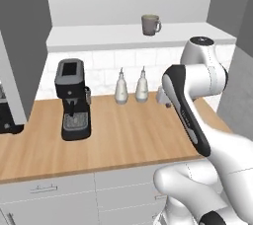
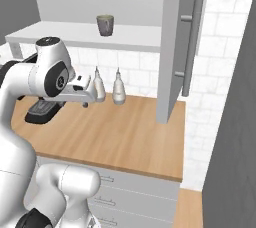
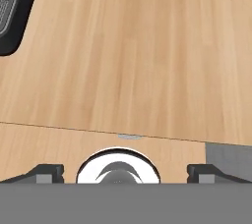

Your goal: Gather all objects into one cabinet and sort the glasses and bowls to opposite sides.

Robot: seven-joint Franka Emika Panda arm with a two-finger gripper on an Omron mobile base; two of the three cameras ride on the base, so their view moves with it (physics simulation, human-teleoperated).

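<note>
I hold the gripper (image 3: 125,174) low over the wooden bench (image 1: 123,130), looking down at it. Its jaws are wide apart with nothing between them.

Going left to right in the left base view: the black coffee machine (image 1: 74,99) stands at the middle left, then two small white bottles (image 1: 131,87) by the tiled wall. The grey mug (image 1: 150,24) I want sits up high, in the upper middle of the frame, on the white shelf floor of the cabinet (image 1: 99,35).

I think reaching up could go wrong. My arm is bent close in front of the shelf, so it might bump the shelf edge. A fast swing could knock the bottles over.

In the right base view, an open grey door (image 2: 175,47) hangs at the upper right and could block me.
</note>
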